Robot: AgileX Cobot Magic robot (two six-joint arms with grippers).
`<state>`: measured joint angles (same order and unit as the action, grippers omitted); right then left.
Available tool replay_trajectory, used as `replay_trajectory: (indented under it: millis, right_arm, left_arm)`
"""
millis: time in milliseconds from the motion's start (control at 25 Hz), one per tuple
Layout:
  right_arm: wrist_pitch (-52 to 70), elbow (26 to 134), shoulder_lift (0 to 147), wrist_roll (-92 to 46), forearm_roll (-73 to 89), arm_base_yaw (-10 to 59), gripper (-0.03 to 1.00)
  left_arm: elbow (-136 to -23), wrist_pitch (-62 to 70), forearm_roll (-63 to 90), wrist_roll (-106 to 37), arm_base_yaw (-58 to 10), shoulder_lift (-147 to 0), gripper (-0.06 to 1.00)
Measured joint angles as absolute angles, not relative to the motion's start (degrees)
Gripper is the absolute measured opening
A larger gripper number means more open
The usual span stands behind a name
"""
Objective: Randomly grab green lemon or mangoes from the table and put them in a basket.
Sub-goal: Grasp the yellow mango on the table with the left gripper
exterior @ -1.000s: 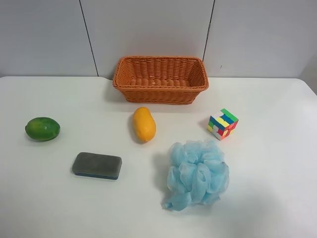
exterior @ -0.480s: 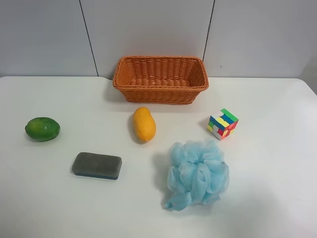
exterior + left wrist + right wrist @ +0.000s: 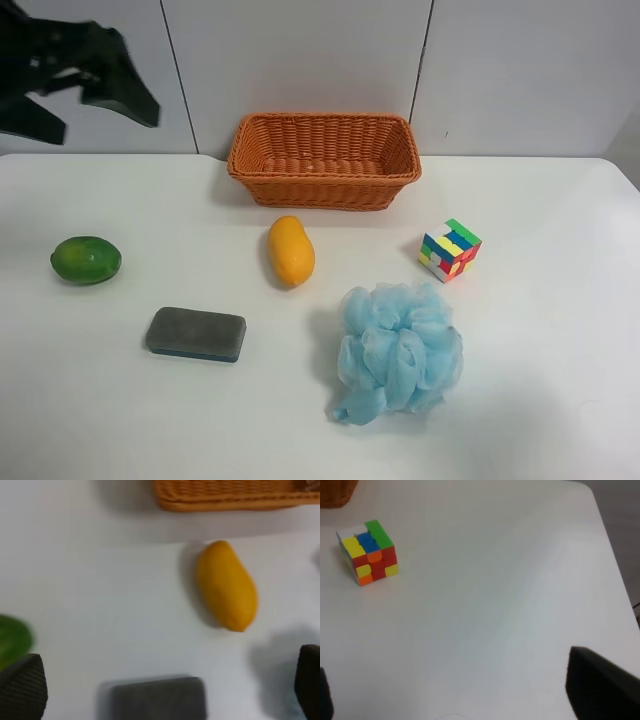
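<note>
The green lemon [image 3: 86, 260] lies on the white table [image 3: 560, 330] at the exterior high view's left; its edge shows in the left wrist view [image 3: 12, 640]. The yellow-orange mango [image 3: 290, 250] lies in front of the wicker basket [image 3: 322, 185], which holds nothing; both show in the left wrist view, mango [image 3: 226, 585] and basket [image 3: 225, 497]. A black gripper [image 3: 100, 125] hangs open and empty high above the table's far left corner. The left gripper [image 3: 167, 655] is open, high above the fruits. The right gripper [image 3: 449, 662] is open and empty over bare table.
A grey eraser block [image 3: 196, 333] lies in front of the mango and lemon. A blue bath pouf [image 3: 398, 350] sits front of centre. A coloured puzzle cube [image 3: 449, 249] stands right of the mango, also in the right wrist view [image 3: 368, 552]. The table's edge runs close to the right gripper.
A black open gripper has come into the exterior high view at the top left. The fruits, basket and other objects have not moved.
</note>
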<state>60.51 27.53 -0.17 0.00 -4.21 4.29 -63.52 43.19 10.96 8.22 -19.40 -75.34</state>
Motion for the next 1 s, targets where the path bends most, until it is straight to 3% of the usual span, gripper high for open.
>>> replay_trajectory:
  millis: [440, 1000]
  right_arm:
    - [60.51, 27.53, -0.17, 0.00, -4.21, 4.29, 0.92]
    - [60.51, 27.53, -0.17, 0.00, -4.21, 4.29, 0.92]
  left_arm:
    - [-64.54, 28.39, 17.18, 13.10, -33.64, -97.08, 0.99]
    - [-76.78, 28.16, 13.57, 13.24, -36.26, -115.68, 0.99]
